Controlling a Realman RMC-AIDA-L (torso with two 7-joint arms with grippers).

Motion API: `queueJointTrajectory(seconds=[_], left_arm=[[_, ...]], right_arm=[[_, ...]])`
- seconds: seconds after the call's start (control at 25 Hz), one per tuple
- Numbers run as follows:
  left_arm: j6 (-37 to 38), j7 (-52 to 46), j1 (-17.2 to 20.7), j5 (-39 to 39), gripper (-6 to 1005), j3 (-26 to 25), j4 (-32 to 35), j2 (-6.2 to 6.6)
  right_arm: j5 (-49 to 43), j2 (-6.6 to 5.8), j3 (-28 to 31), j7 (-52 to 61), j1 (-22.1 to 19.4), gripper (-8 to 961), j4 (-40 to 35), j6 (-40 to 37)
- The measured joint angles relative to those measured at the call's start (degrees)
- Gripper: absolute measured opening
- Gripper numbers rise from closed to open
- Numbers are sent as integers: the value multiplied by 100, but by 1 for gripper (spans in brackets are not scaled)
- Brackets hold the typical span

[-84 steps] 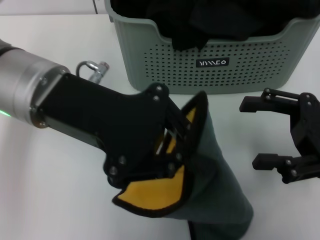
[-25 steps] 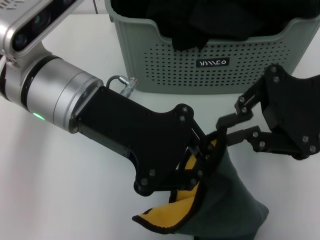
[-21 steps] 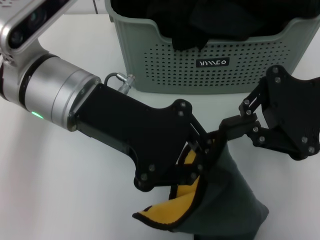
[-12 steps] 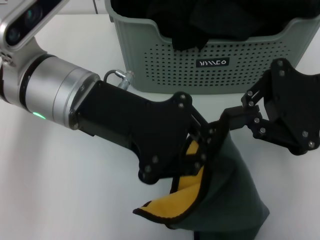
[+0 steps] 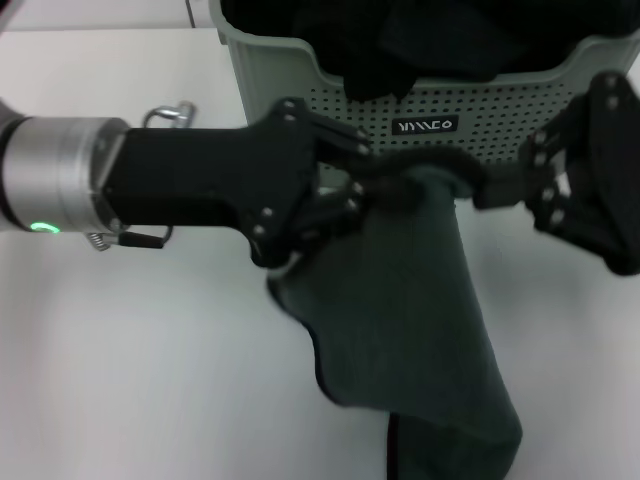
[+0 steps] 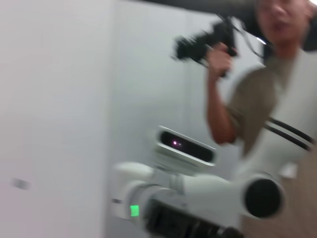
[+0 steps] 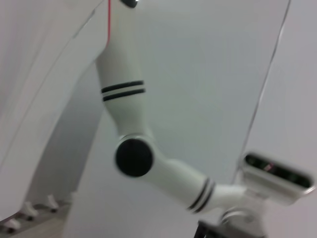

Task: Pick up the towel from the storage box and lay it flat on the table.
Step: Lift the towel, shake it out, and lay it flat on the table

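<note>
Left arm [image 5: 60,185]: silver cuff, green light, black screwed linkage; right gripper [image 5: 500,185] black.

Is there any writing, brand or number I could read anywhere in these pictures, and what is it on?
One text only: a small black label with a white logo on the front of the box. Its stylised strokes are too small to read as letters.
The towel, the table and both arms: no writing that shows.
The two wrist views: no text to read.
</note>
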Motion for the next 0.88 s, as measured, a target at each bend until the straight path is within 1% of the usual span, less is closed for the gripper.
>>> queueJointTrajectory(seconds=[0.16,0.28,0.44,0.64,0.68,0.72,0.76,0.8,0.84,0.88], left_arm=[[-18,347,220,-116,113,-216,-328,-6],[-19,517,321,-145,132,-225,-517,-14],[-19,862,368,-147,134,-227,-876,-30],[-46,1336,364,-147,299,-202,-1325,-34],[-67,1441,346,-148,305,-204,-1429,-38],[-82,1532,330,-151,311,-210,-1514,-45],[-89,1626,320,-165,317,-216,-1579,-52],[-94,1744,313,-196,317,-219,-1666,-61],[-96,1851,312,-237,317,-214,-1736,-67],[-97,1959,313,-306,317,-207,-1803,-69]], right_arm=[[182,3,129,251,-146,0,-522,237],[204,21,109,431,-185,0,-833,503],[256,8,122,608,-152,0,-1071,629],[266,-30,139,964,-128,0,-1665,805],[266,-30,139,964,-128,0,-1665,805],[274,-91,145,1129,-96,1,-2016,801],[277,-103,145,1142,-85,1,-2052,795],[313,-151,146,1202,-45,1,-2144,769],[352,-210,146,1251,1,1,-2202,723],[429,-302,146,1311,83,1,-2249,643]])
